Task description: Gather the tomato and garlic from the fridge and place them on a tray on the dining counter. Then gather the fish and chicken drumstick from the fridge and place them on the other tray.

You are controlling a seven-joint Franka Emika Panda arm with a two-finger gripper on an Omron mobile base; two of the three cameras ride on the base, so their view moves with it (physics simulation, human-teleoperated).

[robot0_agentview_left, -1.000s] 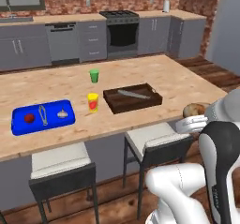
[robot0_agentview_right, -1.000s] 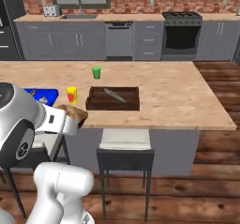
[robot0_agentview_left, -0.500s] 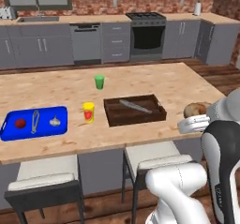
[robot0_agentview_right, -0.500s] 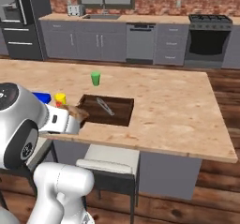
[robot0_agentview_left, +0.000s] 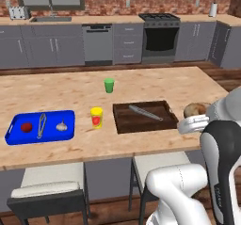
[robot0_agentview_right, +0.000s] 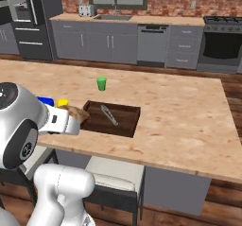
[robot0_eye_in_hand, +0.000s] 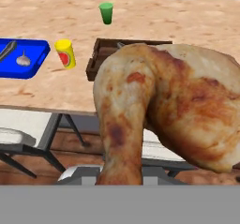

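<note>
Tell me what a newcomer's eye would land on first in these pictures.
The browned chicken drumstick looms large in the hand view, held in the shut claw near the counter's front edge, just off the brown wooden tray. On the wooden dining counter, a bright blue tray at the left holds a tomato and a garlic bulb, with a yellow bottle and a green cup between the trays.
</note>
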